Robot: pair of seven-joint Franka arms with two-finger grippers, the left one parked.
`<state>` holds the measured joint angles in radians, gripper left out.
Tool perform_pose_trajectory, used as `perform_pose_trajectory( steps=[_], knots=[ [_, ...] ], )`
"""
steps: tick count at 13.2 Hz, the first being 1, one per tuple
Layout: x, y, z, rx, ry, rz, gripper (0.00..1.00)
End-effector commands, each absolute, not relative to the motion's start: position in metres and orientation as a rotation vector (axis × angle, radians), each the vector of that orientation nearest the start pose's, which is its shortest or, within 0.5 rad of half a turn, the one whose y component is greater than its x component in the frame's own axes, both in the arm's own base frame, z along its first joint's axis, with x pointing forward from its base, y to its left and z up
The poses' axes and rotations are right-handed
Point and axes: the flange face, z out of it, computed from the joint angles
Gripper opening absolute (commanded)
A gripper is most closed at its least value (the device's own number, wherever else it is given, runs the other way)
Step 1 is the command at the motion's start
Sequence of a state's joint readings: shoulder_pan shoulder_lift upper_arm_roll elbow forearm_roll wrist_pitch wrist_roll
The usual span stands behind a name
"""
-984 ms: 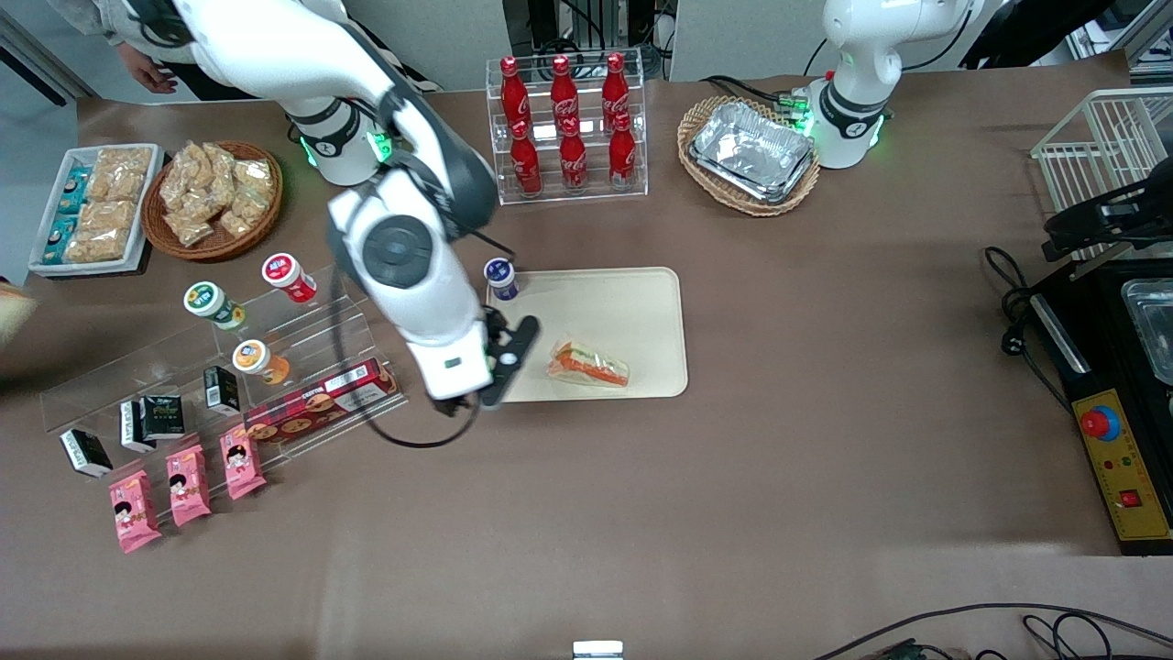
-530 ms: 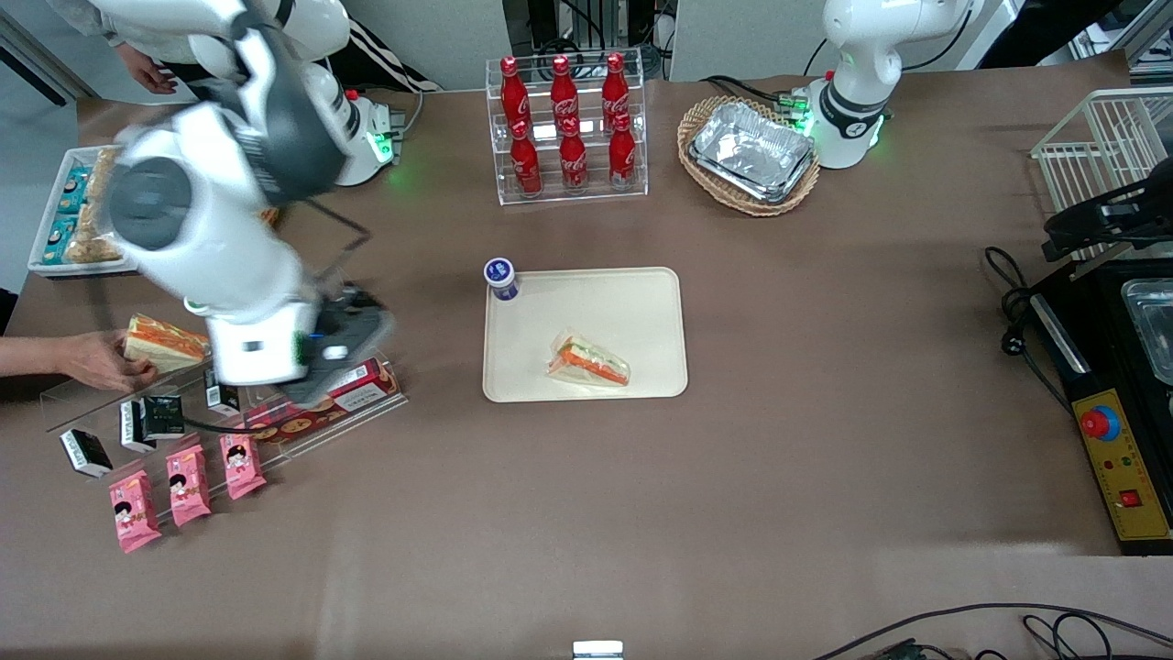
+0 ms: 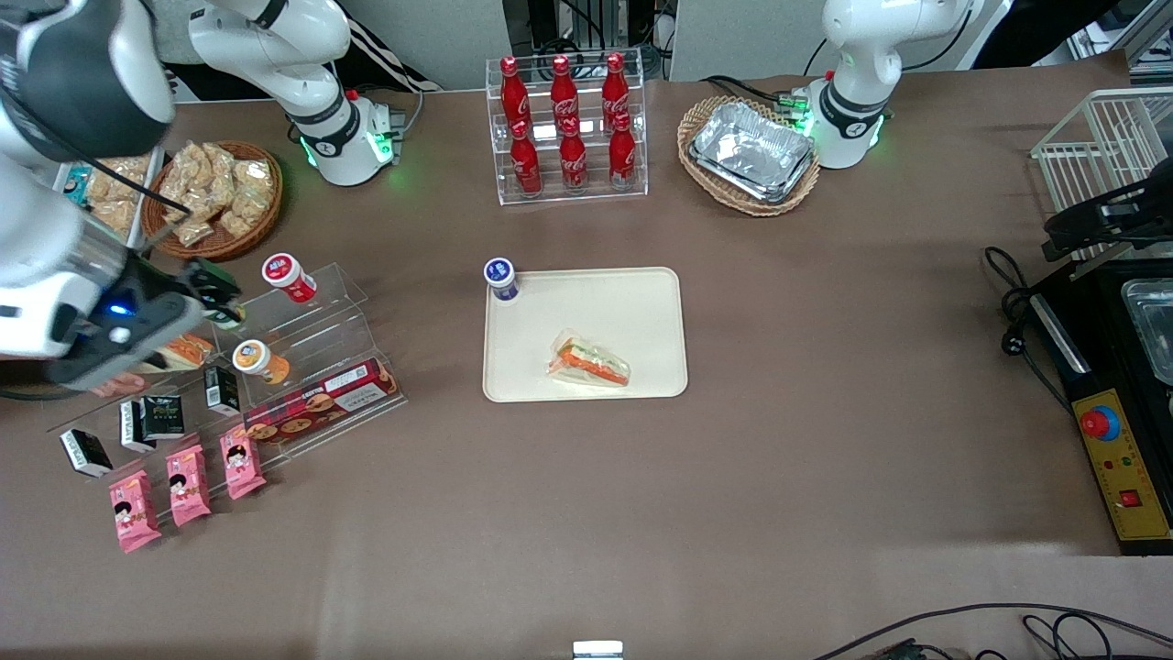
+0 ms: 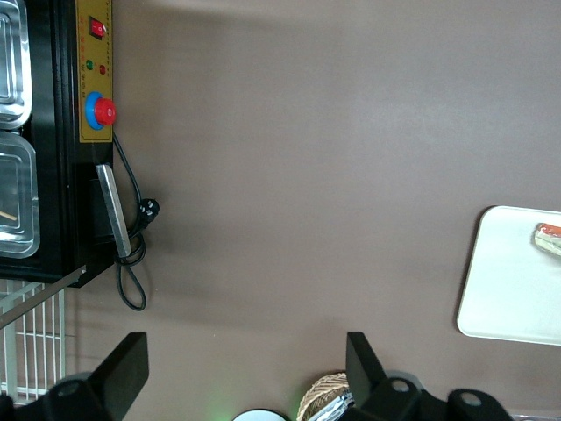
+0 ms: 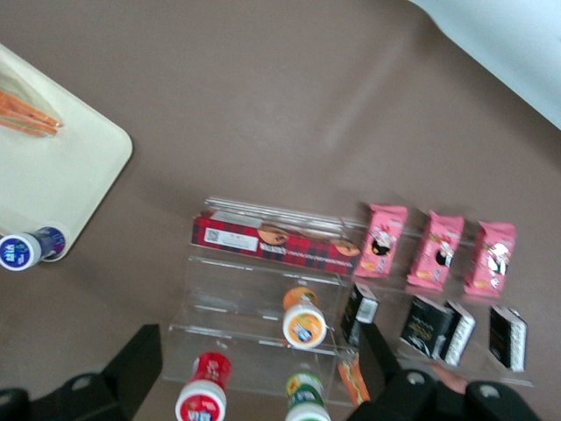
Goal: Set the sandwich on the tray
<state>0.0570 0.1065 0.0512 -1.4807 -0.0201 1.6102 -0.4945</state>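
One wedge-shaped wrapped sandwich [image 3: 589, 362] on smooth cream tray [image 3: 632, 312], end effector [image 3: 197, 289] above clear shelves [image 3: 302, 348], released, empty.

Claw [image 3: 197, 293] swung from tray [image 3: 641, 302] to above snack shelf [image 3: 312, 321]

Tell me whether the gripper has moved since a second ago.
Yes. The gripper has left the tray and sandwich, and now hangs open over the clear snack shelf toward the working arm's end.
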Motion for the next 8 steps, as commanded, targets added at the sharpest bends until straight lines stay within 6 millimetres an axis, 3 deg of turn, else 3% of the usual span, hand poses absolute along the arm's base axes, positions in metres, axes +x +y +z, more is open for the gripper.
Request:
perform_pose_trajectory(
  steps=[1,6,8],
  knots=[
    [0.566,0.004,0.642,-3.056,-0.776,-0.053,1.00],
    [0.554,-0.064,0.674,-3.112,-0.579,-0.067,1.00],
    [0.553,-0.071,0.679,-3.106,-0.554,-0.090,1.00]
  ],
)
